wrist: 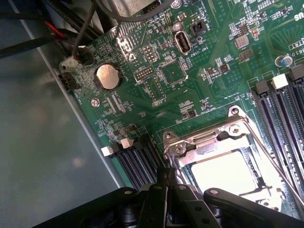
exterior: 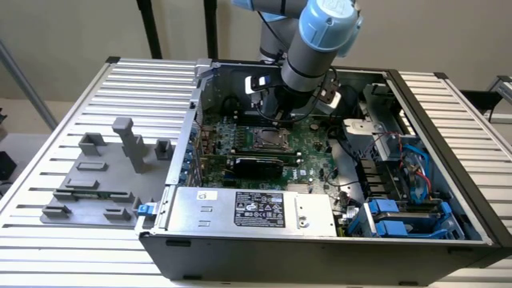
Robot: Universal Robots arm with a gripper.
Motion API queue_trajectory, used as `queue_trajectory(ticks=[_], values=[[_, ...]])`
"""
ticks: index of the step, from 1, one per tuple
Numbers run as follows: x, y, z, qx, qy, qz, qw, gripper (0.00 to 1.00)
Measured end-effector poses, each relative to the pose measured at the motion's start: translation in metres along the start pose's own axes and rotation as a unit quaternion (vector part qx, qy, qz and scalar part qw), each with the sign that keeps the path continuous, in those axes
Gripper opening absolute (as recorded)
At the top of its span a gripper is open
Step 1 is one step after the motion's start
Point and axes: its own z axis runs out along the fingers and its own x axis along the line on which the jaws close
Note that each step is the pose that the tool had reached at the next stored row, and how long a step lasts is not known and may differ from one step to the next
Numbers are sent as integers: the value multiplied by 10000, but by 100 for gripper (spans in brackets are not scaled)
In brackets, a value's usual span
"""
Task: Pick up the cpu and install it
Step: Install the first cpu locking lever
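Observation:
The cpu (wrist: pixel 227 172), a pale silvery square, lies flat inside the metal socket frame (wrist: pixel 204 137) of the green motherboard (wrist: pixel 156 80). In the exterior view it is a small grey square (exterior: pixel 267 139) in the middle of the board, inside the open computer case (exterior: pixel 448 180). My gripper (wrist: pixel 167 183) hangs just above the socket's edge, beside the cpu. Its two dark fingers (wrist: pixel 161 199) are pressed together with nothing showing between them. From the exterior view, the gripper (exterior: pixel 270 120) is low over the board just behind the socket.
Black memory slots (wrist: pixel 137 164) and a round coin battery (wrist: pixel 107 76) flank the socket. Cables (wrist: pixel 57 33) run along the case wall. A power supply (exterior: pixel 256 210) and blue drive bays (exterior: pixel 400 219) sit at the case front. Grey fixture blocks (exterior: pixel 104 174) stand on the slatted table at the exterior view's left.

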Motion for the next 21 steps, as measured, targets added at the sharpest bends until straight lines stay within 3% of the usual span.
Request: queue_trajectory(ticks=[10, 21], values=[[-6, 6, 21, 8, 14, -2, 10000, 11], [-14, 13, 49, 45, 84, -11, 10000, 11]])
